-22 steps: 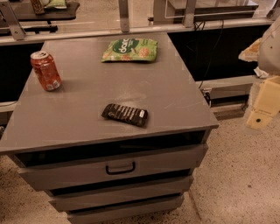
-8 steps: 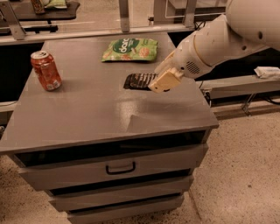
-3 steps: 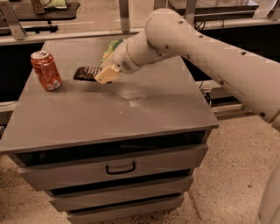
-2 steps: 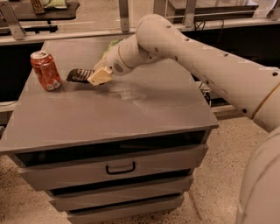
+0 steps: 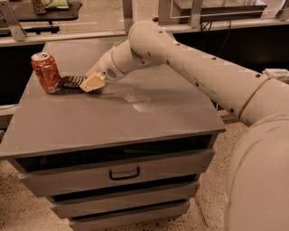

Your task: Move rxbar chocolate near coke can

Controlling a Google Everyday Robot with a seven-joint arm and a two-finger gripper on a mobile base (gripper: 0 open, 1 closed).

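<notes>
The coke can (image 5: 45, 72) stands upright near the left edge of the grey cabinet top (image 5: 113, 122). The rxbar chocolate (image 5: 70, 82), a dark flat wrapper with white lettering, sits low over the top just right of the can, almost touching it. My gripper (image 5: 91, 83) is at the bar's right end and is opening to let go of it, its tan fingers (image 5: 93, 82) covering that end. My white arm reaches in from the right across the cabinet.
The green snack bag is mostly hidden behind my arm; a sliver shows at the back (image 5: 118, 43). The cabinet has drawers with a handle (image 5: 124, 173) in front. A dark table (image 5: 45, 11) stands behind at the upper left.
My gripper has carried the bar from the middle of the top leftward to right beside the can and lowered it. The can has not moved.
</notes>
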